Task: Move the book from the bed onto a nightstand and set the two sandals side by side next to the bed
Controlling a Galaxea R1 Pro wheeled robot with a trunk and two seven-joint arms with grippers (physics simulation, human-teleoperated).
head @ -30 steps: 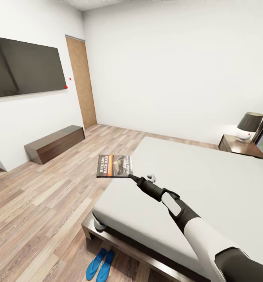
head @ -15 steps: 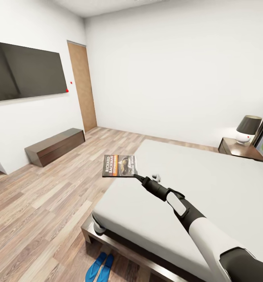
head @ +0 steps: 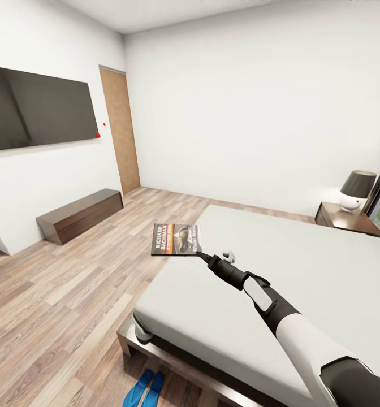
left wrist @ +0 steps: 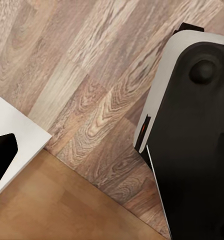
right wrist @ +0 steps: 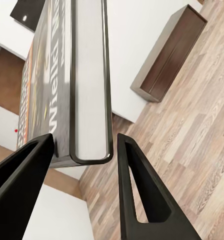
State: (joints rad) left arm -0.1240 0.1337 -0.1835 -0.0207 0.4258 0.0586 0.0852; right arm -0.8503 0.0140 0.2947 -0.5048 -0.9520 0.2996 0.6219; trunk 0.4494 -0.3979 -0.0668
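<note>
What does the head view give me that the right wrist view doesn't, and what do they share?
Head view alone: the bed, the far nightstand with its lamp, the sandals on the floor at the bed's corner. Right wrist view alone: the book's page edge between the two fingers. Both: the book held by the right tool, the low cabinet, the wall TV, wood floor.

Sandals (head: 145, 388) cut off by head view's bottom edge; nightstand (head: 348, 219) partly clipped at right; book (right wrist: 67, 75) cover lettering blurred, cropped.
</note>
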